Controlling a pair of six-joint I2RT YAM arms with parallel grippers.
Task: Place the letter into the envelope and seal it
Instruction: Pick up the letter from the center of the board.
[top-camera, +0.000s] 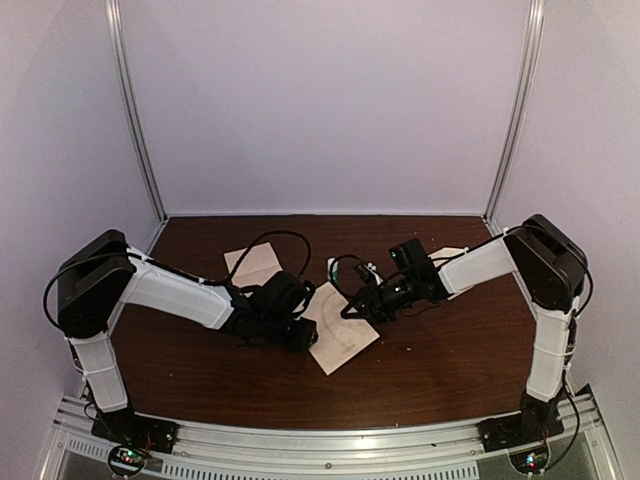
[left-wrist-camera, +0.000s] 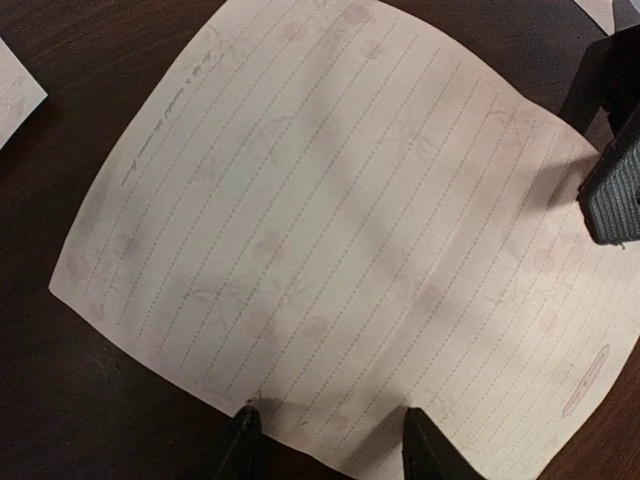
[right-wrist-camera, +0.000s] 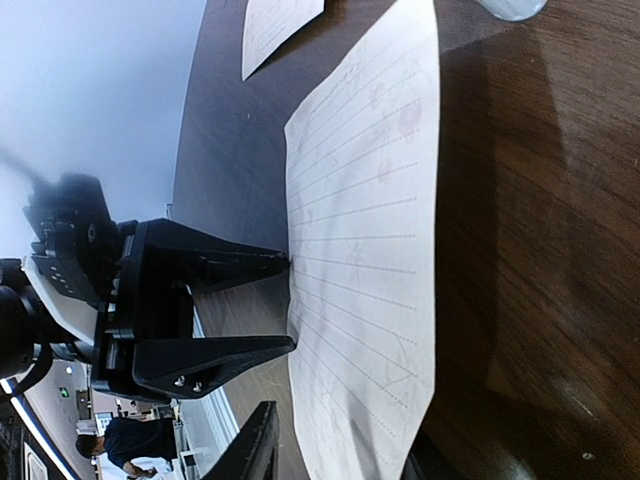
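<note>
The letter (top-camera: 345, 345) lies bowed up in the middle of the brown counter (top-camera: 440, 375), with its lined side up. The left claw (top-camera: 300, 334) is at the letter's left edge. Its two fingers (left-wrist-camera: 245, 445) are about half open. Their tips touch the paper's edge and hold nothing. The right claw (top-camera: 353, 308) is at the letter's upper right edge. It is partly open, with the paper's edge between its fingers. A big pale paper (top-camera: 250, 265) lies at the upper left. A small pale paper (top-camera: 452, 255) lies at the upper right, by the right arm. I cannot tell which one is the envelope.
</note>
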